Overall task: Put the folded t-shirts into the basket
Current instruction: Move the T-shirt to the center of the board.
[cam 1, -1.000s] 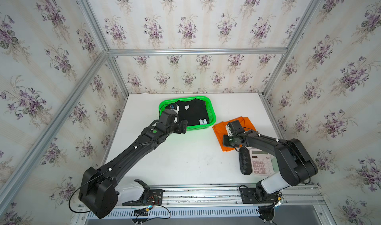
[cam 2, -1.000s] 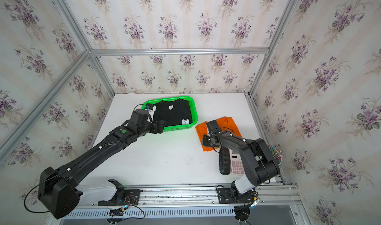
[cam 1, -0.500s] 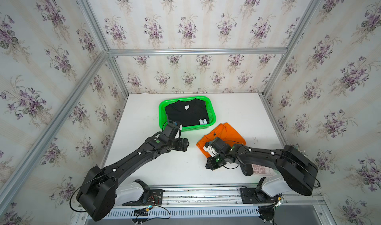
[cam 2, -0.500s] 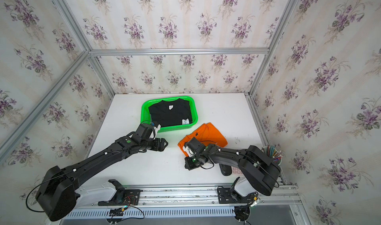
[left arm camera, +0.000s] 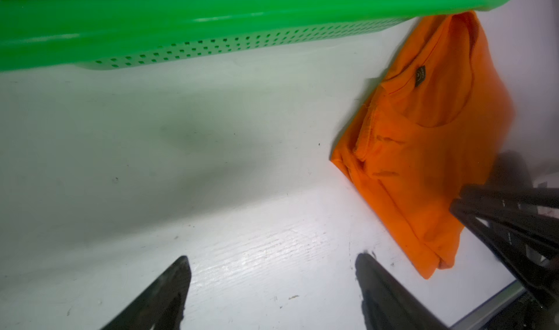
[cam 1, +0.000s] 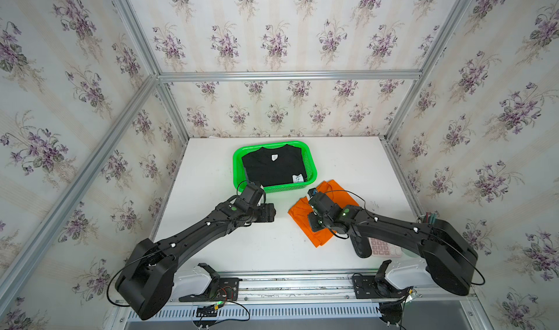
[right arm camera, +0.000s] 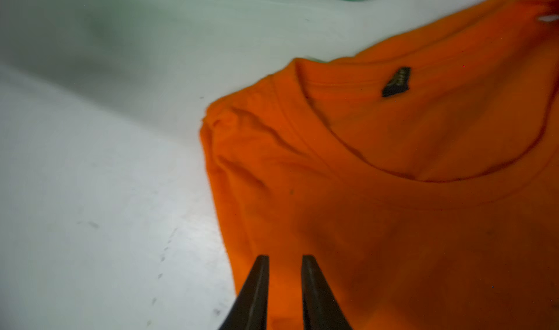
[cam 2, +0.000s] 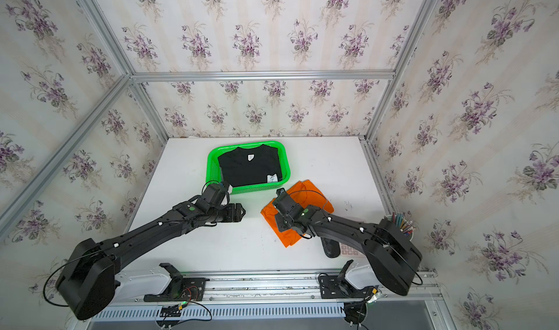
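Where the bright orange folded cloth t-shirt (cam 1: 299, 213) lies beside the green perforated plastic basket (cam 1: 273, 188), collar toward it, we cannot read its dark neck label (right arm camera: 396, 82); right gripper (right arm camera: 286, 257) barely parted over it, left gripper (left arm camera: 272, 259) spread.

The basket (left arm camera: 211, 17) is glossy perforated plastic, the orange t-shirt (right arm camera: 393, 222) soft matt cloth, the table (left arm camera: 211, 192) smooth but scuffed.

No wording being made out anywhere. White neck label (cam 1: 274, 157) and white hem patch (cam 1: 298, 178) being shown on black shirt (cam 1: 272, 169), marks too small. Dark neck label (right arm camera: 396, 82) being shown on orange shirt (right arm camera: 393, 207), print blurred.
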Controlling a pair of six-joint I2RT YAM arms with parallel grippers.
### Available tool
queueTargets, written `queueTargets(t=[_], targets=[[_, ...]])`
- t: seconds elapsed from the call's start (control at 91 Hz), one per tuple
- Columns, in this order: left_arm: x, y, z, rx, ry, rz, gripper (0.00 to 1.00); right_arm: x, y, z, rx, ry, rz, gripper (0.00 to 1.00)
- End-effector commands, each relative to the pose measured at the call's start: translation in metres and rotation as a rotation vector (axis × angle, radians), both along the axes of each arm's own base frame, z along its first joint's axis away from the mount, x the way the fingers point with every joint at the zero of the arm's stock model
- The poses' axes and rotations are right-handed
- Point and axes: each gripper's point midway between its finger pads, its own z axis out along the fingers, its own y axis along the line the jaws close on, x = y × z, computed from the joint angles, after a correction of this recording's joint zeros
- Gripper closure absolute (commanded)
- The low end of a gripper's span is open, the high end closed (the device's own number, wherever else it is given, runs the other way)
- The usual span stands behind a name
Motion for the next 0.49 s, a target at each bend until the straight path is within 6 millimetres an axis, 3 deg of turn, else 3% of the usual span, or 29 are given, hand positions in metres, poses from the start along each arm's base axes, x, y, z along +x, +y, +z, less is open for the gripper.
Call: queueTargets(t=[0.0, 0.121, 0.22, 0.363, 0.484], targets=[[0.009, -0.001, 0.000, -0.008, -0.017, 0.042, 0.13, -0.008, -0.009, -0.025, -0.071, 0.064, -0.004, 0.77], [0.009, 0.001, -0.003, -0.002, -0.017, 0.048, 0.13, -0.039, 0.006, -0.053, -0.029, 0.230, 0.115, 0.79], [0.009, -0.002, -0.001, -0.014, -0.024, 0.037, 0.13, -0.065, 0.021, -0.060, -0.012, 0.318, 0.241, 0.82], [0.003, -0.003, -0.001, -0.025, -0.006, 0.014, 0.14, -0.091, 0.044, -0.047, 0.089, 0.384, 0.357, 0.82], [-0.016, -0.005, -0.004, -0.034, 0.055, -0.054, 0.14, -0.107, 0.061, -0.029, 0.205, 0.432, 0.462, 0.82]])
